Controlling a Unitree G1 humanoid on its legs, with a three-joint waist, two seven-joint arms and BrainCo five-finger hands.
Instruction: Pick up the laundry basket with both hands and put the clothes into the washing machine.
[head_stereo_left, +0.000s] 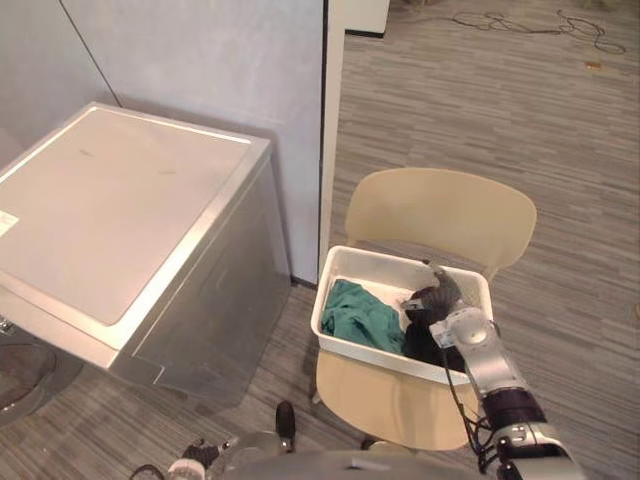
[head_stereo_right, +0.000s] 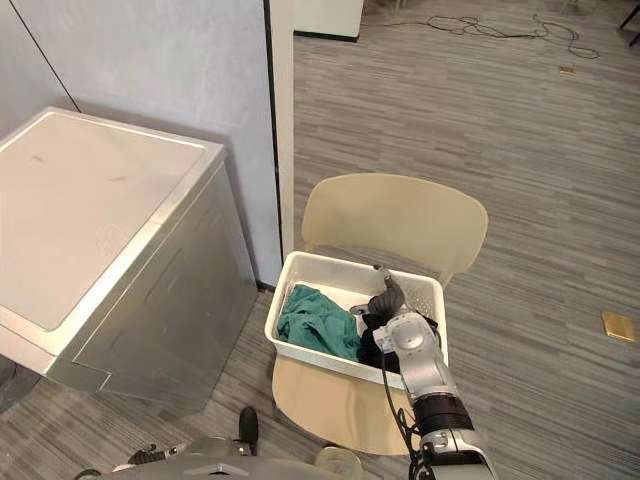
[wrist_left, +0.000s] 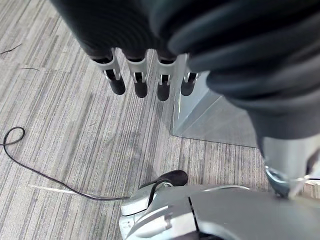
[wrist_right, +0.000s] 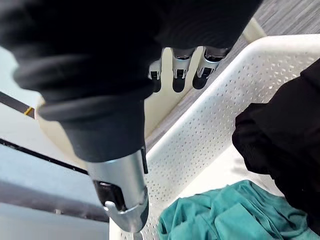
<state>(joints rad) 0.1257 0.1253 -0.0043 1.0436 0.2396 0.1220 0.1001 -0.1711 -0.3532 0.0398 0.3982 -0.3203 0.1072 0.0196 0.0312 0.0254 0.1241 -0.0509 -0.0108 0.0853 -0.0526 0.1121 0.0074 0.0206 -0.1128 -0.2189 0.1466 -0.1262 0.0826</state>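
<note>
Starting the pickup step, you have the washing machine (head_stereo_left: 110, 220) at the left, its top apparently closed; no opening can be made out. Your left hand (wrist_left: 140, 82) hangs over the floor, fingers straight, holding nothing. The laundry basket (head_stereo_left: 372, 259) sits on the chair (head_stereo_left: 440, 210), with a teal garment (head_stereo_left: 362, 315) and a black garment (wrist_right: 285, 145) inside. Your right hand (head_stereo_left: 437, 295) hovers over the basket's right end, fingers released. Next, bring your right hand to a garment. Your right arm covers part of the black garment

Perforated matt plastic basket (wrist_right: 210, 125) holds soft teal cloth (wrist_right: 225, 215).
</note>
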